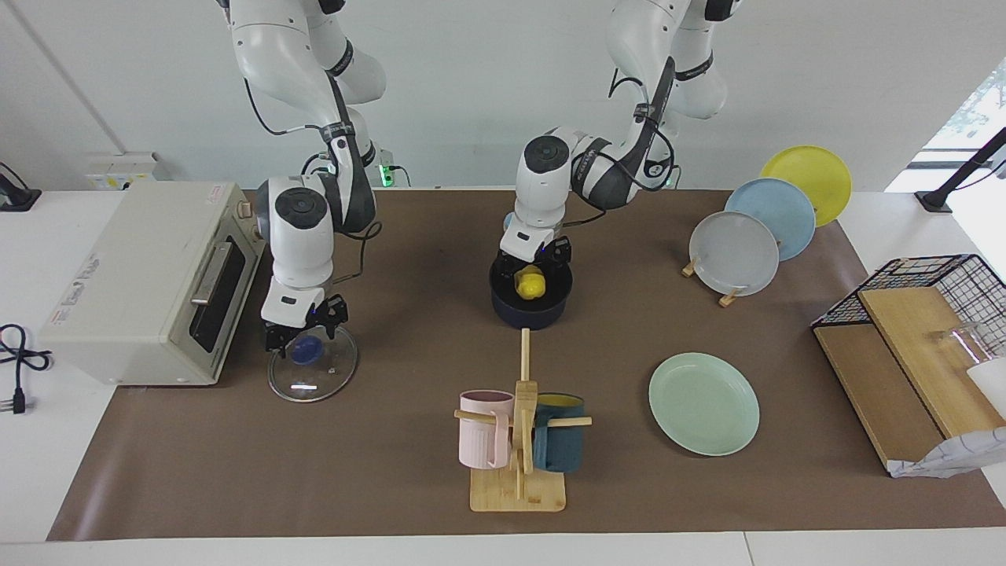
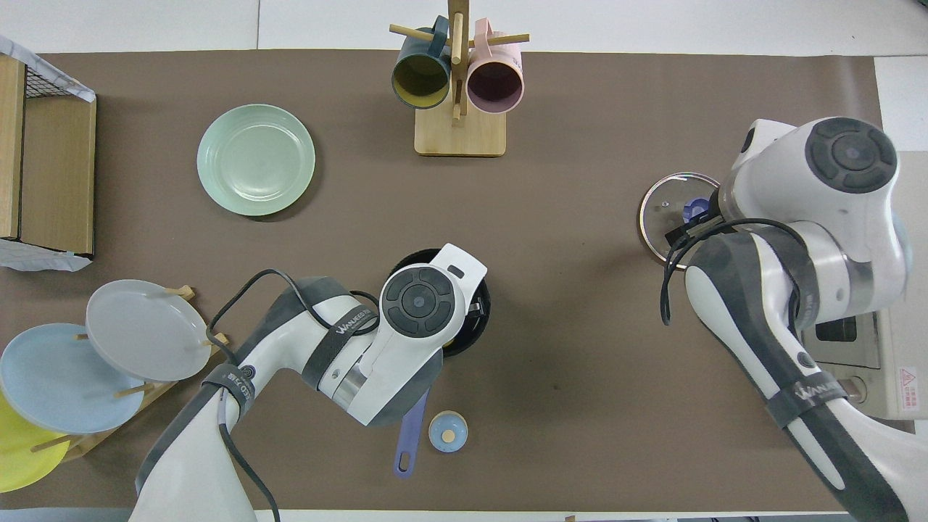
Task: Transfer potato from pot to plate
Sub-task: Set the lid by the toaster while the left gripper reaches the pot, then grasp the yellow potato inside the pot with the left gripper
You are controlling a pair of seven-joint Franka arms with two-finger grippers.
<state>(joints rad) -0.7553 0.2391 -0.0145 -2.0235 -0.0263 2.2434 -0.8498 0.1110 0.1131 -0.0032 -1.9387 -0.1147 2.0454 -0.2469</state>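
Facing view tells you the most: your left gripper (image 1: 534,261) is down at the mouth of the pot (image 1: 531,308), right over the potato (image 1: 530,284), which sits inside the pot. Its fingers are spread, not pinching the potato. From overhead the left arm covers nearly the whole pot (only a sliver of dark rim and the blue handle (image 2: 410,438) poke out).

Your right gripper (image 1: 305,328) is well above the glass lid (image 1: 313,367), which lies flat on the mat in front of the toaster oven (image 1: 149,277), toward the right arm's end of the table. Its fingers are open well above the lid's blue knob (image 1: 306,350), not squeezing it.

The green plate (image 1: 704,403) lies bare on the mat, farther from the robots than the pot and toward the left arm's end. Straight out beyond the pot, there's the mug rack (image 1: 519,448) with a pink mug (image 1: 485,429) and a teal mug (image 1: 559,442). A rack of grey, blue and yellow plates (image 1: 770,222) stands toward the left arm's end, and a small blue disc (image 2: 447,431) lies beside the pot handle.
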